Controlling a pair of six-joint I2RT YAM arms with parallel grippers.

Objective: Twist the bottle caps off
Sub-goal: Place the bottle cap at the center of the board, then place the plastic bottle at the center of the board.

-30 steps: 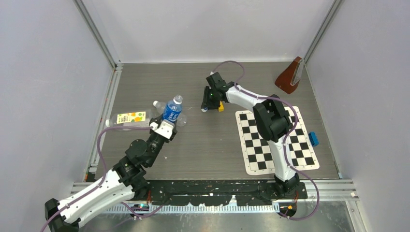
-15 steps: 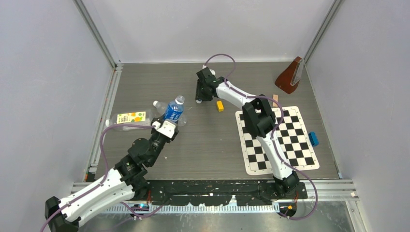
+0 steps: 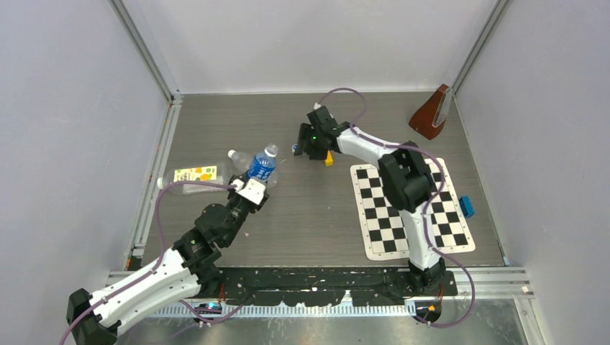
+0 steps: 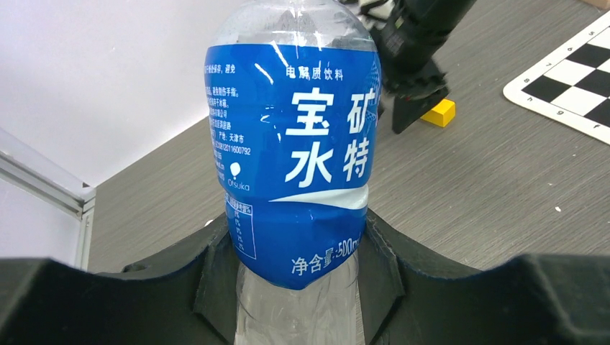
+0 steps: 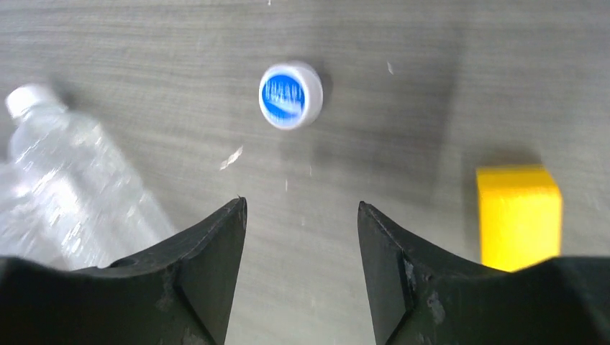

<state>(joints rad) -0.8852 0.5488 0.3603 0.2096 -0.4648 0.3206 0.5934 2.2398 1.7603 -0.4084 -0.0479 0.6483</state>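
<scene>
**Top external view: one bottle held up, one cap loose on the table**

Standing by, I saw the left arm (image 3: 165, 269) stretched diagonally out from its base. The left gripper (image 3: 255, 184) was clamped round the lower body of the blue-labelled bottle (image 3: 262, 165), holding it tilted well over, well left of the checkerboard mat (image 3: 413, 208). The right arm (image 3: 403, 180) arched high over that mat and reached just past its far left corner. The right gripper (image 3: 302, 147) pointed down at the table (image 3: 316, 215), its jaws apart with nothing between them.

The loose cap (image 5: 290, 95) lay flat just beyond those fingertips, blue print upward, near the mat's far left corner.

I counted three bottles. Besides the held one, two lay on their sides farther left of the mat: a yellow-orange-labelled bottle (image 3: 188, 178) and a slim clear bottle (image 3: 241, 159), each wearing a white cap (image 3: 231, 154). That made three caps for certain; whether the held bottle's neck carried one, I couldn't tell. One yellow block (image 3: 328, 158) sat off the mat's far left corner, and one blue block (image 3: 467, 207) at its right edge.
</scene>
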